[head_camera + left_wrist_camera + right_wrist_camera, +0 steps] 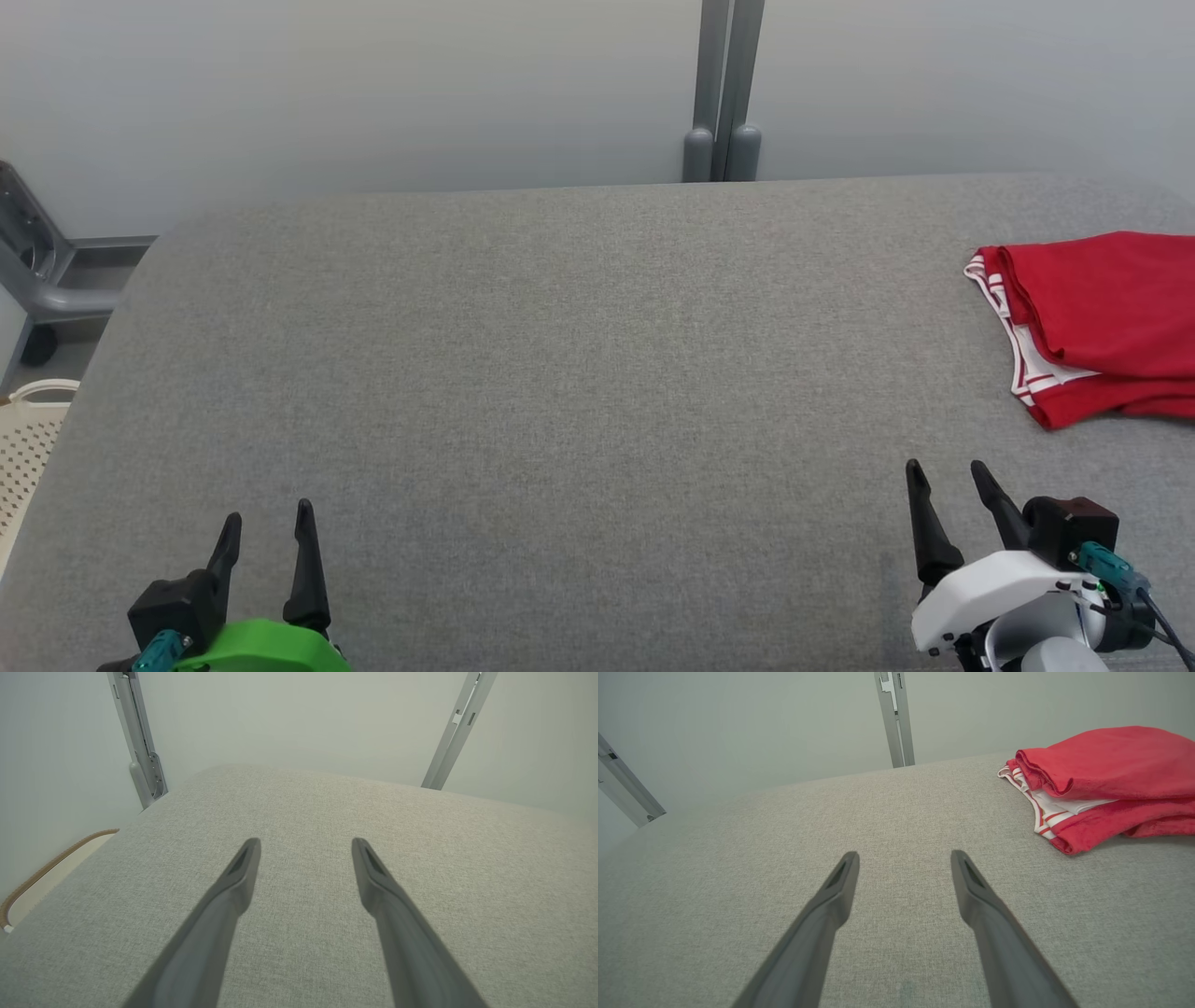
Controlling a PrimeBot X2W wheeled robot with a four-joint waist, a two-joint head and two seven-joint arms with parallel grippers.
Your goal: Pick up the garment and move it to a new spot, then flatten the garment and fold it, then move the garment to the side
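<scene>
You see a folded red garment with white-striped trim (1102,308) at three o'clock on the grey fabric worktop (560,373); left end effector (269,511) and right end effector (945,465) gape, empty.

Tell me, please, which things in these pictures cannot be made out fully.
1) Red garment: in the head view and the right wrist view, the right picture edge cuts it off, so its full extent is unknown.
2) Garment's kind: its own folded layers hide the shape.
3) Cream basket: in the head view, cut by the left edge and partly hidden by the grey table; contents unseen.
</scene>
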